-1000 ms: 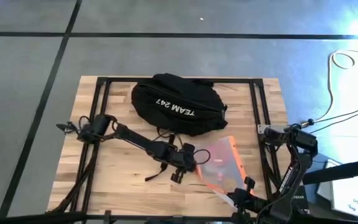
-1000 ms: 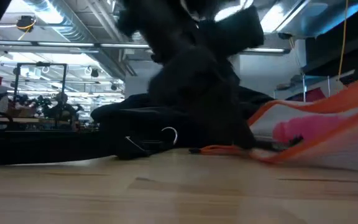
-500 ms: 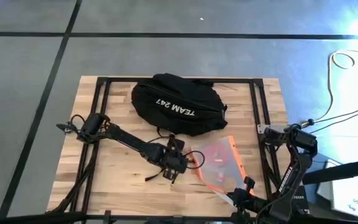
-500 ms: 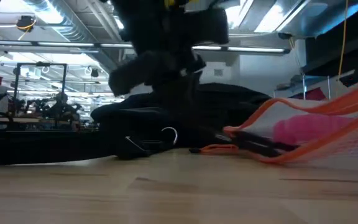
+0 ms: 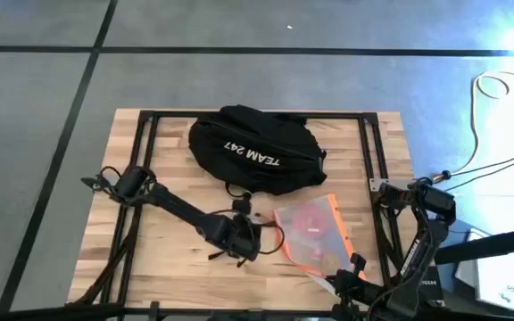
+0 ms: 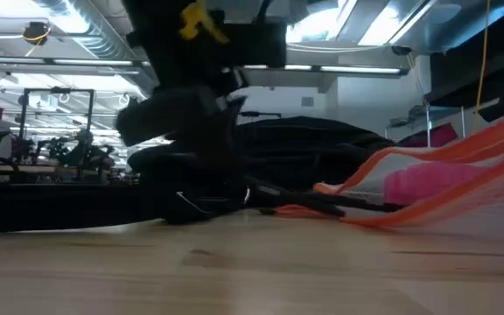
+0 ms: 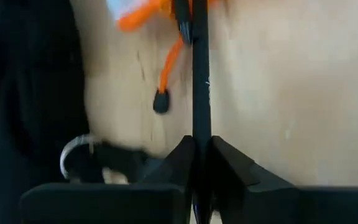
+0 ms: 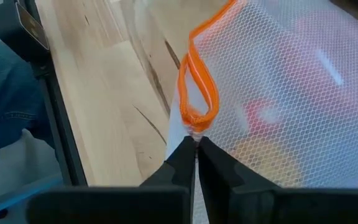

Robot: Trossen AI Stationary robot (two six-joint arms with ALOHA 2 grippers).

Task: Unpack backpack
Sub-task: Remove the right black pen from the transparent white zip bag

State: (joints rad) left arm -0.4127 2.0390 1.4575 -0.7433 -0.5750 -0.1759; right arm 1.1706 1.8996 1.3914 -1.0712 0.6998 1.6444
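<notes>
The black backpack (image 5: 252,152) with white lettering lies on its side at the table's far middle. In front of it a white mesh pouch (image 5: 315,232) with orange trim lies flat on the wood, with pink and red things inside. My left gripper (image 5: 239,239) is just left of the pouch, shut on a thin black strap (image 7: 197,74) that runs to the pouch's orange edge. My right gripper (image 5: 337,278) is at the pouch's near corner, shut on it. A loose orange cord with a black end (image 7: 160,102) lies beside the strap. My left gripper pinches the thin black strap (image 7: 198,127) between its two fingers, coming from the table's left. The strap runs straight away from the fingertips toward the pouch's orange edge (image 6: 331,188) and looks taut, just above the table. My right gripper pinches the pouch's near corner (image 8: 196,130), just below a small orange loop (image 8: 199,99), between its two fingers and from the table's near side. The pouch's body (image 8: 278,81) lies on the wood beyond the fingers.
A black metal frame (image 5: 150,125) borders the tabletop on the left, far and right sides. Bare wood (image 5: 168,267) shows at the near left. A metal ring on a backpack strap (image 6: 239,188) lies by my left gripper.
My left gripper has moved toward the table's left edge and a little nearer, away from the pouch, keeping shut on the black strap. The strap has drawn out straight between gripper and pouch. The pouch's left part is now uncovered; the right gripper has kept still.
</notes>
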